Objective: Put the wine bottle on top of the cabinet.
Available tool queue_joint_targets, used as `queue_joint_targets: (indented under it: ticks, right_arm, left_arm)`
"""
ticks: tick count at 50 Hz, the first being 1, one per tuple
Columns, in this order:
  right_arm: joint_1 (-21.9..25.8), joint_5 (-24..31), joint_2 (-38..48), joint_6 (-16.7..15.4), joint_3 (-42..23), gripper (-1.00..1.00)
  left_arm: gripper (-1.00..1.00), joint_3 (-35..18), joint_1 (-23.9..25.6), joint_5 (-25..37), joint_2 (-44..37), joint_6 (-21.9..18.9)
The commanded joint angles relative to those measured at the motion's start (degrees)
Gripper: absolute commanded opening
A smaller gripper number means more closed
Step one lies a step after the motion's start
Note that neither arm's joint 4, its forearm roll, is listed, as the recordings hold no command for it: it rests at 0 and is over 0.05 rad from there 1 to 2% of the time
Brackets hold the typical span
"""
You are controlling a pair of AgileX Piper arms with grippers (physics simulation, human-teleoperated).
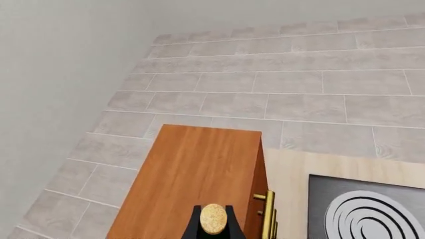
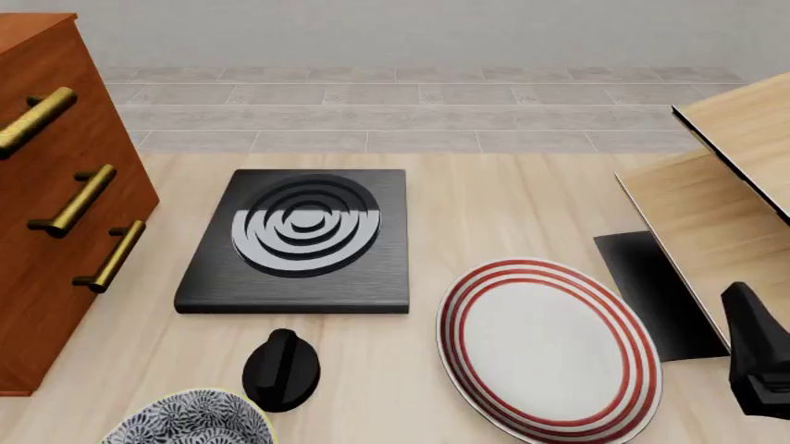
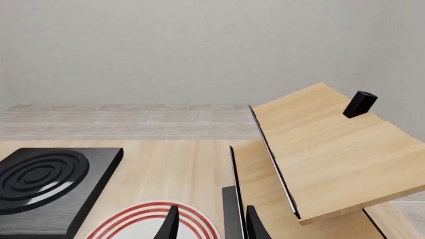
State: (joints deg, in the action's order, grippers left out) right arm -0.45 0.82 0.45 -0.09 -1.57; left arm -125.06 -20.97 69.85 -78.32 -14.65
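The left gripper pinches the wine bottle between its dark fingers; only the tan cork shows, end-on, so the bottle's long axis runs along the view line toward the camera, cork first, over the near part of the cabinet top. In the front view the cabinet stands at the tabletop's left edge, brass handles facing right. The right gripper hangs with fingers spread apart, empty, to the right of the striped plate near the front edge. A black burner plate lies mid-table, light wooden boards at the right edge.
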Motion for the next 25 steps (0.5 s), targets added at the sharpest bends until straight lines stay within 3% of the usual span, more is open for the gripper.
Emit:
queue_joint_targets:
  ticks: [1, 12, 25]
  right_arm:
    - [0.0, -0.1, 0.0, 0.0, 0.1, 1.0]
    - [0.1, 0.0, 0.0, -0.1, -0.1, 1.0]
    - [0.2, 0.0, -0.3, -0.1, 0.2, 1.0]
  left_arm:
    - [-1.0, 1.4, -1.3, 0.0, 0.0, -0.2]
    - [-1.0, 6.6, -2.9, -2.8, 1.0, 1.6]
    - [-1.0, 14.9, -4.3, -8.1, 2.9, 1.0]
